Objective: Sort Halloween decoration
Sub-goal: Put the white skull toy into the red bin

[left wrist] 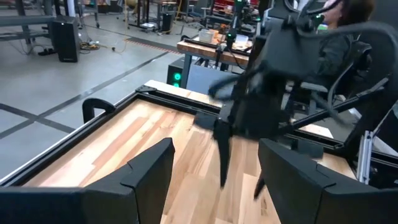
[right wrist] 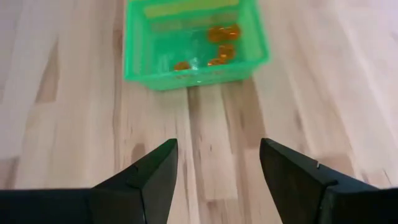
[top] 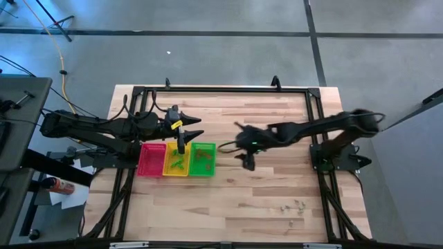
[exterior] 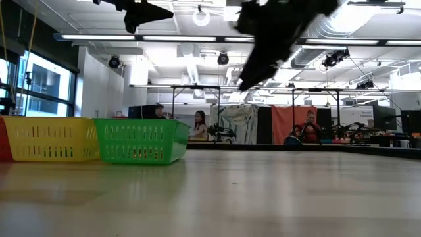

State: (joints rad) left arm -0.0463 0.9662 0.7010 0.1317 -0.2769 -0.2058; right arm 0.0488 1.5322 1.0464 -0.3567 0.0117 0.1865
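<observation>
Trinkets (orange, seemingly) lie in green tray.

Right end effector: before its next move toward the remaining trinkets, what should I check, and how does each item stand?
1. Right end effector open and empty: ok.
2. Clear of green tray, over bare table: ok.
3. Orange trinkets inside green tray: ok.
4. Loose trinkets left near table's front right: ok; their colours: cannot tell.
5. Left end effector open above yellow tray, out of the way: ok.

We see a smooth pale wood bench, a glossy slotted green plastic tray, and matt dark fingers.
</observation>
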